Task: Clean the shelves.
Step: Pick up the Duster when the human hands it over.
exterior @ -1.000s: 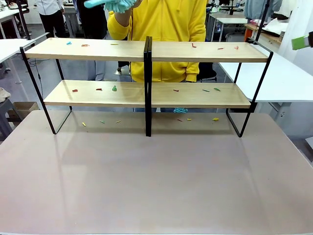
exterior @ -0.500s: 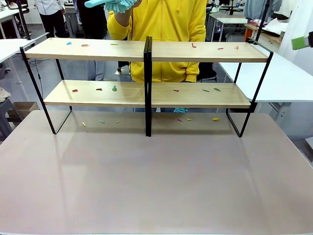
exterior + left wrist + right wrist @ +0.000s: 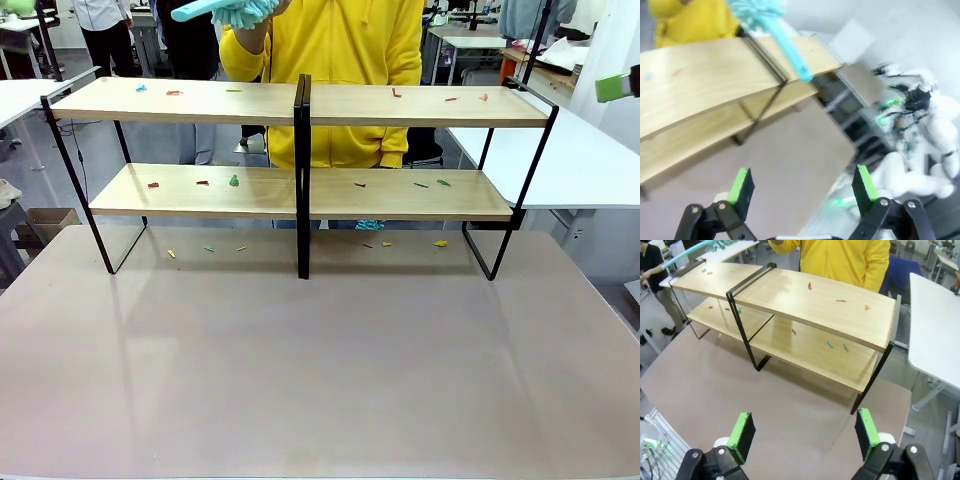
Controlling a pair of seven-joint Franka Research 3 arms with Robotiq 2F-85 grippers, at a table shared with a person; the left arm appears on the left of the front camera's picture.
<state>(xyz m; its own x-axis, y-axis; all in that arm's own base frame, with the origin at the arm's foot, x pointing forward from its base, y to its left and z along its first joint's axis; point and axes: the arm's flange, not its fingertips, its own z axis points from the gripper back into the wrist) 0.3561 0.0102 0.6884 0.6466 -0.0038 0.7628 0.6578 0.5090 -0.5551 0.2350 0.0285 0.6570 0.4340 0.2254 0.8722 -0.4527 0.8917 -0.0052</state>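
Holding: left gripper [image 3: 802, 182] nothing, fingers spread wide; right gripper [image 3: 804, 431] the same
Shelves: the shelves [image 3: 190, 100] mid-frame; coloured scraps [image 3: 234, 181] on boards
Duster: teal duster [image 3: 205, 10], upper left

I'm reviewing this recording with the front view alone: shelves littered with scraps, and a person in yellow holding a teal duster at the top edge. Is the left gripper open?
Observer: Yes. In the left wrist view the left gripper is wide open, with nothing between its green pads.
Operator: Where does the duster point?
Observer: The duster has its handle end turned toward that gripper and is not touching the pads.
Operator: And the right gripper?
Observer: The right gripper is open and empty too. It looks down on the shelves and the tabletop.
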